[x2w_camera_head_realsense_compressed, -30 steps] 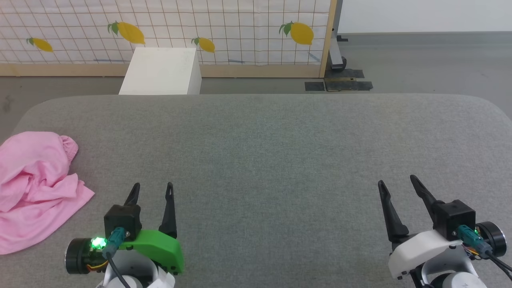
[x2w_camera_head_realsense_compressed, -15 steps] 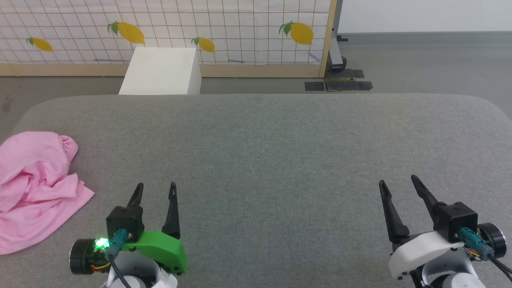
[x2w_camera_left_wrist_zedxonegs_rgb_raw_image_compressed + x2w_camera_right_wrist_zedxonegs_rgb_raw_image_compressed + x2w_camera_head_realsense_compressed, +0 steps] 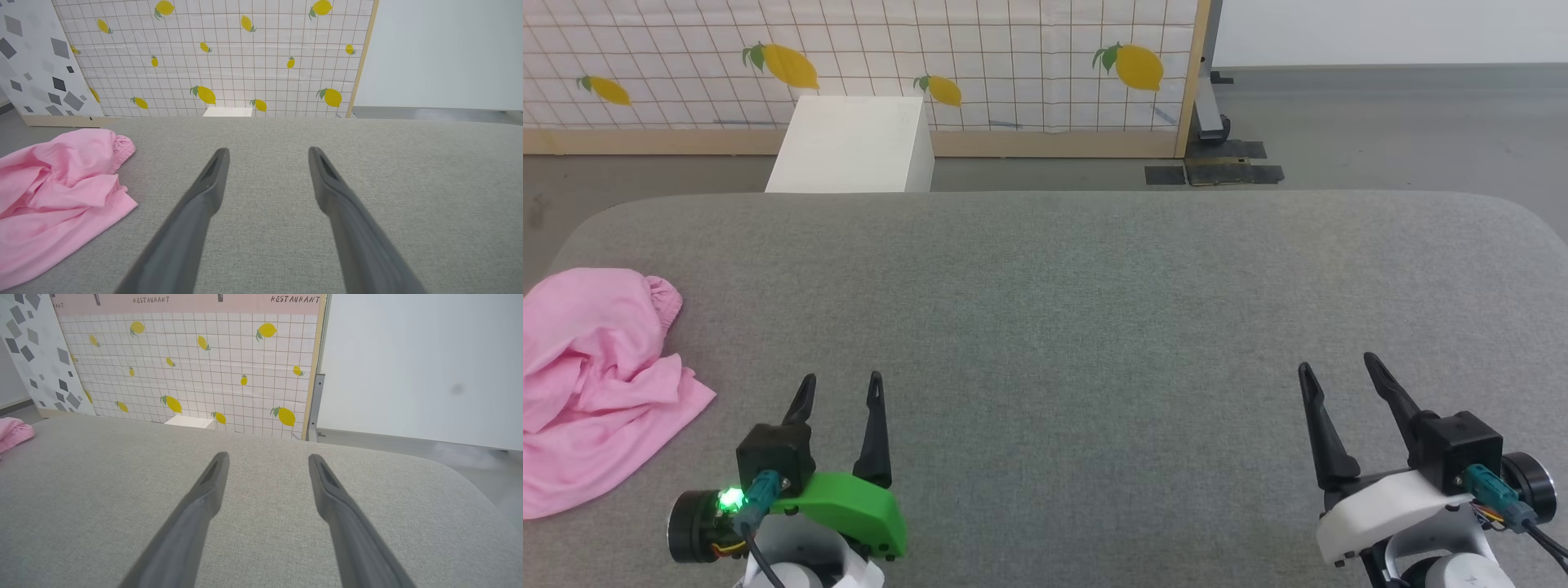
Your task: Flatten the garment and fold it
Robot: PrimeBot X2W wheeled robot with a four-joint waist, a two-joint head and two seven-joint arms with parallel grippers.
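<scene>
Looking down through the head camera, I saw the garment (image 3: 588, 384) lying in a crumpled pink heap at the far left edge of the grey bench (image 3: 1054, 310). Part of it ran off the left side of the picture. Its gathered hem (image 3: 663, 300) bulged at the heap's upper right.

The left jaws hovered above the bench near its front edge, just right of the heap and not touching it. They were parted and held nothing. The left wrist camera showed the two dark fingers (image 3: 204, 204) spread over bare bench, with the cloth off to their left. The right jaws stood well apart on the bench's right side, also parted and empty.

I judged that the task had not begun, since nothing was grasped or flattened. To my mind, the next move called for the left arm to swing left to the heap, take an edge or the hem, and draw the cloth toward the middle, where both arms could work.

I could not make out the garment's overall shape, any label, or how its layers were tangled underneath.
</scene>
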